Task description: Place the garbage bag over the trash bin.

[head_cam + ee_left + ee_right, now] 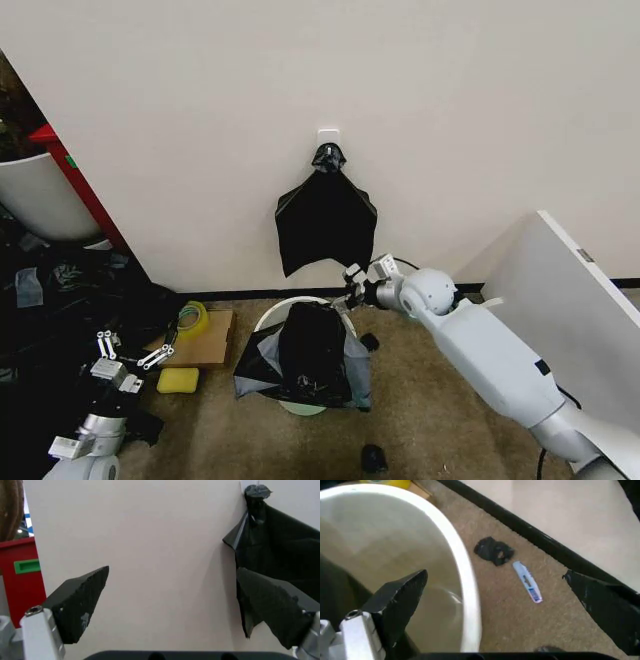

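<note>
- Right gripper (349,288) hovers with jaws spread wide, empty, above the far rim of the bin (466,577).
- Bag (305,358) drapes over the bin's near side only, so the far rim lies bare.
- Left gripper (128,352), also open, waits raised at the left.

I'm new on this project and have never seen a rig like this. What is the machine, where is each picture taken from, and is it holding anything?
It is a wheeled robot with two arms. One picture looks down from its head; the other two come from cameras on its wrists. On the carpet stands the trash bin, with the garbage bag draped partly over it. The right gripper is at the bin's rim, open, holding nothing; its wrist camera looks into the bin. The left gripper waits raised at the left, open too, facing the wall, where a bunch of black bags hangs.
</note>
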### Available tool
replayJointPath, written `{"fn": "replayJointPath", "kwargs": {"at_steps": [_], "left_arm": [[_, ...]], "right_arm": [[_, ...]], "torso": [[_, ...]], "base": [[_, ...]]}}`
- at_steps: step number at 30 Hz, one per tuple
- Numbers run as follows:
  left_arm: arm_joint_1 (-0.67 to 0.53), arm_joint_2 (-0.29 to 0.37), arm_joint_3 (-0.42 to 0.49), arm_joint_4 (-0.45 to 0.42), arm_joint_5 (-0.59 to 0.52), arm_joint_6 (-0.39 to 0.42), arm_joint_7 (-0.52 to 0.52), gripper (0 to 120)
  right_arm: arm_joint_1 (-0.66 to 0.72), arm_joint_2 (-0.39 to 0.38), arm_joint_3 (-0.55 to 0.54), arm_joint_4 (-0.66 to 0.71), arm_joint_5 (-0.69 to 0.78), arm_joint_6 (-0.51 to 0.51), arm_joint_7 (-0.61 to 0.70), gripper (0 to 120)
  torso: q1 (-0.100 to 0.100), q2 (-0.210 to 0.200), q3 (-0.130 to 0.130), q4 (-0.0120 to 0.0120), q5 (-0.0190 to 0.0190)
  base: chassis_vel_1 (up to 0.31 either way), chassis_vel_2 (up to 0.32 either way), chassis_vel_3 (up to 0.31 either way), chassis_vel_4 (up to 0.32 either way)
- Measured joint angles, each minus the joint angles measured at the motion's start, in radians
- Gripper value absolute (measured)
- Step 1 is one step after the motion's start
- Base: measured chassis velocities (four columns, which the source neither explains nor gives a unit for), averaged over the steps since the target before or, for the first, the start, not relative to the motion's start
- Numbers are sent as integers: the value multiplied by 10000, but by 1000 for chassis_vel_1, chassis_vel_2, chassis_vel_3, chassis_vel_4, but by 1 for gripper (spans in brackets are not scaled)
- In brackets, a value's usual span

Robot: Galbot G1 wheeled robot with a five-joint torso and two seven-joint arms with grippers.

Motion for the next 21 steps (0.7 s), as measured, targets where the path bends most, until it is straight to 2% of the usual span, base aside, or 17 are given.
{"fn": "replayJointPath", "kwargs": {"at_steps": [3, 7, 10, 11, 13, 15, 19, 21], "left_arm": [[18, -58, 24, 1, 90, 0, -87, 100], [58, -115, 22, 2, 331, 0, -414, 100], [134, -153, -26, 17, 575, -2, -900, 100], [134, -153, -26, 17, 575, -2, -900, 100], [186, -183, -47, -38, 615, -4, -1117, 100], [235, -204, -51, -121, 674, -6, -1448, 100], [245, -216, -52, -179, 691, -6, -1644, 100], [245, -230, -52, -243, 694, 7, -1762, 100]], "right_arm": [[-83, 57, -29, -22, 0, 24, 321, 94], [-231, 54, -113, 18, -2, 55, 548, 77], [-496, 109, -187, 93, 2, 74, 835, 57], [-496, 109, -187, 93, 2, 74, 835, 57], [-617, 108, -272, 204, 127, 80, 1110, 49], [-725, 105, -375, 384, 574, 87, 1776, 38], [-789, 102, -455, 566, 1135, 92, 2602, 30], [-901, 72, -562, 810, 1858, 95, 3653, 20]], "torso": [[0, 1, 0, 2, 0], [0, 1, 0, 2, 0], [0, 1, 0, 3, 0], [0, 1, 0, 3, 0], [0, 1, 0, 3, 0], [0, 1, 0, 3, 1], [0, 1, 0, 3, 1], [0, 1, 0, 4, 1]], "base": [[0, 0, 0, 0], [0, 0, 0, 0], [0, 0, 0, 0], [0, 0, 0, 0], [0, 0, 0, 0], [0, 0, 0, 0], [0, 0, 0, 0], [0, 0, 0, 0]]}}
